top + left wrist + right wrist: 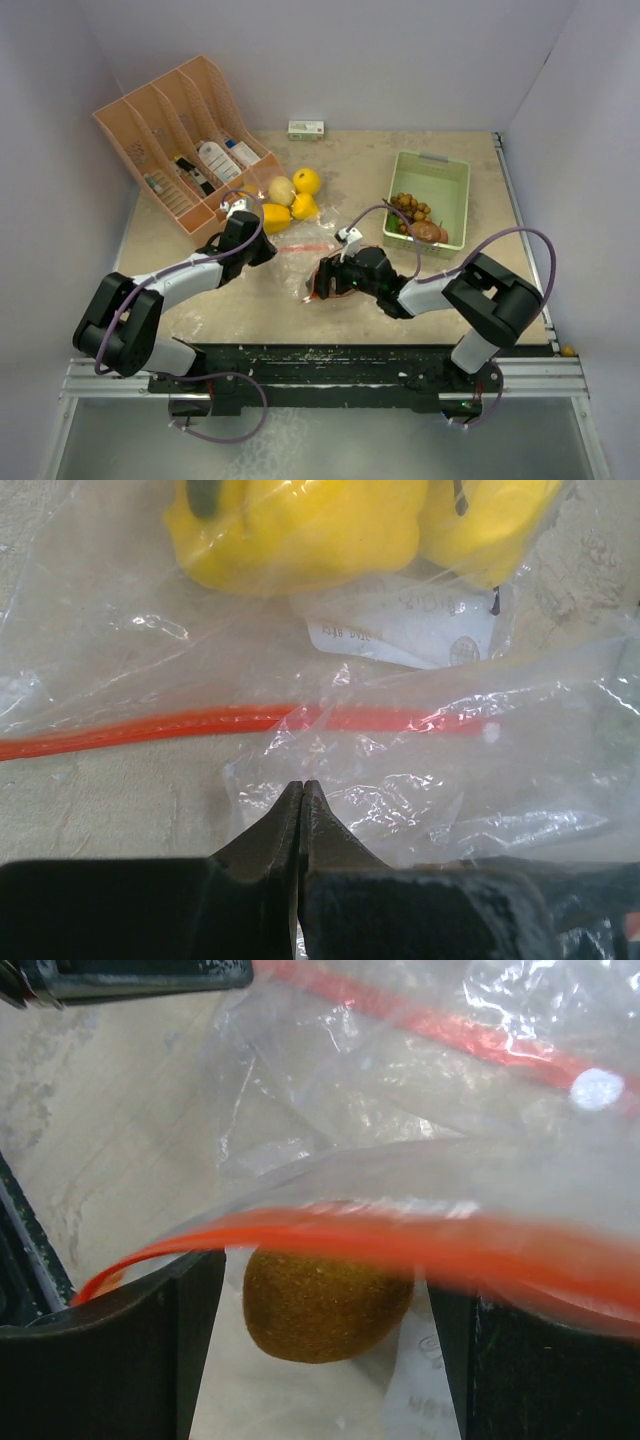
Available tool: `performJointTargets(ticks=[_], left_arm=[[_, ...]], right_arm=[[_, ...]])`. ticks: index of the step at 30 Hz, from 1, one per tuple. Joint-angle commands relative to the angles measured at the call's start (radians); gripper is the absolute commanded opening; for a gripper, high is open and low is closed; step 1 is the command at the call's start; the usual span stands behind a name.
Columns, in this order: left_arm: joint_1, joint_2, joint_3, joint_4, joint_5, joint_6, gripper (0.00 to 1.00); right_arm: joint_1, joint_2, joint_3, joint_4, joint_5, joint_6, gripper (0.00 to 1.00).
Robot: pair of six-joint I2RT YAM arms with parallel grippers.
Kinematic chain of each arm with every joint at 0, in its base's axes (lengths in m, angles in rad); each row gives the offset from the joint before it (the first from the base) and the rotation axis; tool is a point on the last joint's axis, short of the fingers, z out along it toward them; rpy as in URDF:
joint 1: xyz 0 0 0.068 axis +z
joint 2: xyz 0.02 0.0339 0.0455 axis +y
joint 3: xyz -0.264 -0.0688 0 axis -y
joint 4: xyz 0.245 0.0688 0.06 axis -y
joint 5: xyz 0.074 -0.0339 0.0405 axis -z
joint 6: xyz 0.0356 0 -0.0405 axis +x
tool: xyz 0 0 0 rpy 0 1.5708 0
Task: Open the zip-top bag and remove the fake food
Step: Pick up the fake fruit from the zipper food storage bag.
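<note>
Left claw (301, 792) is shut at a crinkly clear bag (420, 790) of glossy yellow peppers (300, 520); right claw (328, 1285) is spread around a rough brown lump (325, 1310).

top: high rear, looking down, whole table (350, 200) | wrists: close, low, facing forward | shared: zip-top bag (300, 262)

You see the clear zip-top bag (300, 255) lying crumpled, its orange-red zip strip (200, 722) running across the film. Glossy yellow fake food (290, 520) shows through the plastic at the far end. A brown speckled lump (325, 1305) sits just beneath the strip.
</note>
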Motion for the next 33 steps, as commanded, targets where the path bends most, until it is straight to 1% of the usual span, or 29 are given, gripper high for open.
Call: performJointTargets(ticks=[1,3,5,7,10,11,13,14,16,23,24,25,28,30,33], left_arm=[[0.007,-0.008,0.000,0.037,0.008,-0.002,0.00],[0.007,-0.008,0.001,0.036,0.007,-0.001,0.00],[0.006,-0.009,0.003,0.033,0.005,0.000,0.00],[0.007,-0.007,0.007,0.027,0.000,0.001,0.00],[0.007,-0.008,0.011,0.022,-0.004,0.004,0.00],[0.007,-0.006,0.011,0.022,-0.004,0.002,0.00],[0.009,-0.002,0.013,0.023,0.003,-0.001,0.00],[0.009,0.001,0.012,0.024,0.009,-0.004,0.00],[0.011,0.004,0.010,0.033,0.019,-0.005,0.00],[0.013,0.007,0.007,0.038,0.032,-0.011,0.00],[0.012,0.006,0.007,0.040,0.037,-0.012,0.00],[0.013,0.008,0.008,0.043,0.040,-0.014,0.00],[0.013,0.008,0.015,0.049,0.050,-0.018,0.00],[0.013,0.008,0.023,0.048,0.054,-0.022,0.00],[0.013,0.009,0.022,0.059,0.058,-0.029,0.00]], right_arm=[[0.048,0.027,0.058,-0.073,0.080,-0.063,0.81],[0.069,0.034,0.059,-0.105,0.114,-0.076,0.80],[0.079,0.032,0.051,-0.126,0.144,-0.083,0.76],[0.081,0.014,0.035,-0.141,0.178,-0.080,0.66],[0.081,-0.047,0.005,-0.175,0.233,-0.059,0.48],[0.081,-0.076,-0.004,-0.190,0.245,-0.054,0.44],[0.081,-0.141,-0.022,-0.231,0.246,-0.036,0.40],[0.081,-0.176,-0.033,-0.238,0.256,-0.005,0.38],[0.079,-0.257,-0.049,-0.280,0.304,-0.002,0.36],[0.054,-0.603,-0.032,-0.535,0.439,-0.046,0.35],[0.034,-0.641,-0.019,-0.581,0.463,-0.057,0.35],[-0.012,-0.677,-0.008,-0.636,0.485,-0.066,0.34],[-0.172,-0.743,0.032,-0.725,0.470,-0.089,0.33],[-0.272,-0.750,0.070,-0.755,0.446,-0.108,0.31],[-0.390,-0.701,0.140,-0.772,0.405,-0.147,0.31]])
